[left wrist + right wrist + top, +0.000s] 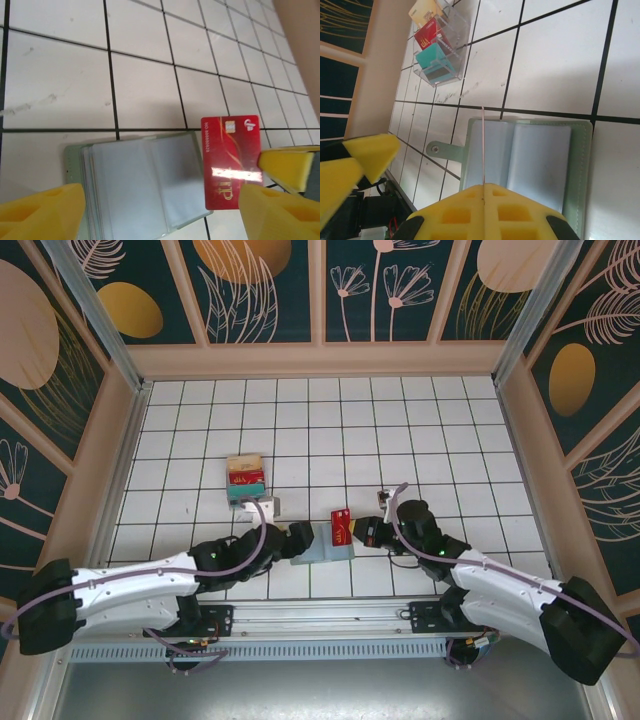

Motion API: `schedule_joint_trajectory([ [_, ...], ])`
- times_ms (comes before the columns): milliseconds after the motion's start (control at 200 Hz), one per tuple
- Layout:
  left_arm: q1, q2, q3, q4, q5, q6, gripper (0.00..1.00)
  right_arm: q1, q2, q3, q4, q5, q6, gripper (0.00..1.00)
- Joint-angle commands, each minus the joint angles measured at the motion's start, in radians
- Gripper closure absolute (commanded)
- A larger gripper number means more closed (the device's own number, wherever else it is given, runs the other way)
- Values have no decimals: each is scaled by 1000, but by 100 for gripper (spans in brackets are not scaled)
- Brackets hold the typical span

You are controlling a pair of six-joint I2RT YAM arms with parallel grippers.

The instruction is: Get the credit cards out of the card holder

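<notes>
1. The right gripper (482, 189) has its yellow foam pads (470, 212) pressed together on a red glossy plastic credit card with gold lettering (231, 161). In the right wrist view this card appears edge-on as a thin line. In the top view it sits just right of centre.

2. The left gripper (160, 200) stands wide and holds nothing, with one pad in each lower corner of the left wrist view. The pads sit either side of the flat grey-green folding card holder (581, 170). Neither pad touches it.

3. The card holder lies open on the white tiled table (400, 430), at the lower centre of the top view. Its clear sleeves (135, 185) face up and look empty, but the sleeves beneath them cannot be checked.

4. Progress: the red card's lower left corner overlaps the holder's right edge, so you cannot confirm that it is fully free. A clear plastic box (454, 47), at the upper left of the right wrist view, holds tan, red and teal cards standing on edge. On this evidence most of the extraction appears done. The held card has yet to be carried clear and set down.
</notes>
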State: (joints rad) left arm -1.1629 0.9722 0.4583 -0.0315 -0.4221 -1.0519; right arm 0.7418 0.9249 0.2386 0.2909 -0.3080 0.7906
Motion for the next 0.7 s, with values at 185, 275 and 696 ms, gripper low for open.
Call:
schedule_joint_trajectory([
  [185,4,-147,-10,-145,-109,-6,1,17,38,134,-36,-8,-127,100],
  [275,4,-182,-17,-165,-120,-11,1,42,81,183,-50,17,-184,100],
  [696,6,-301,-101,90,-49,10,30,51,147,174,158,-124,-128,100],
])
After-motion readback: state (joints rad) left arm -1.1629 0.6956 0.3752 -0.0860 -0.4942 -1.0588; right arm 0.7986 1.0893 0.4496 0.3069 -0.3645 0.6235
